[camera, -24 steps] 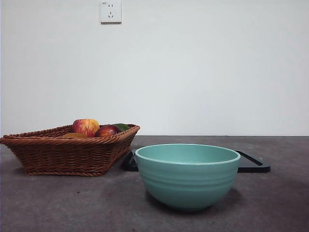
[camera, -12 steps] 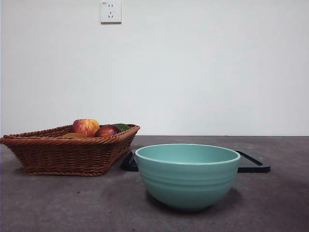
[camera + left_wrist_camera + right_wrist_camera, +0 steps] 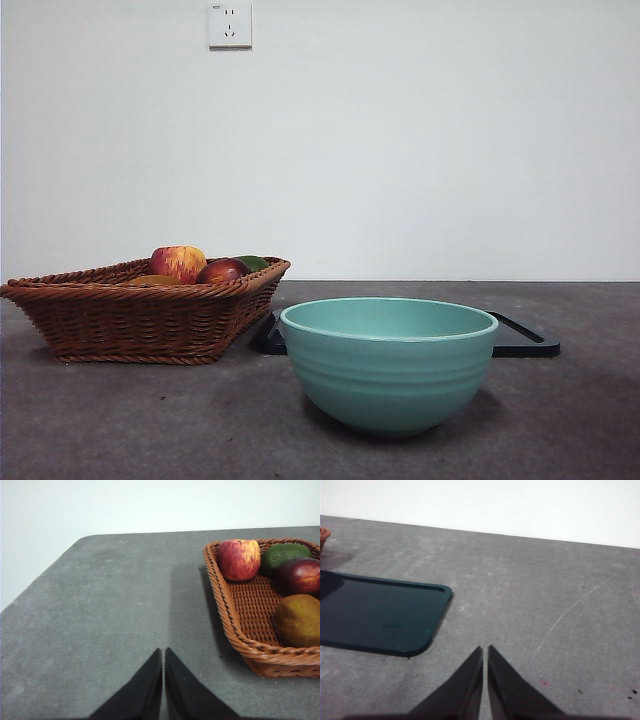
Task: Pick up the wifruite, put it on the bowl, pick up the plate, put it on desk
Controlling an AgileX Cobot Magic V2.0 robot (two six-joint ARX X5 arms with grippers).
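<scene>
The table [image 3: 120, 420] is dark grey and mottled. On it rest a teal bowl [image 3: 388, 365] near the front edge, a wicker basket [image 3: 140, 320] towards its left edge, and a flat dark plate [image 3: 375, 615] just behind the bowl.

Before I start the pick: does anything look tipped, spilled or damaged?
Nothing stands out. The teal-green ceramic bowl stands upright and empty on the grey desk; the yellowish-brown wifruite lies in the wicker basket with the other fruit; the dark flat plate lies level.
</scene>
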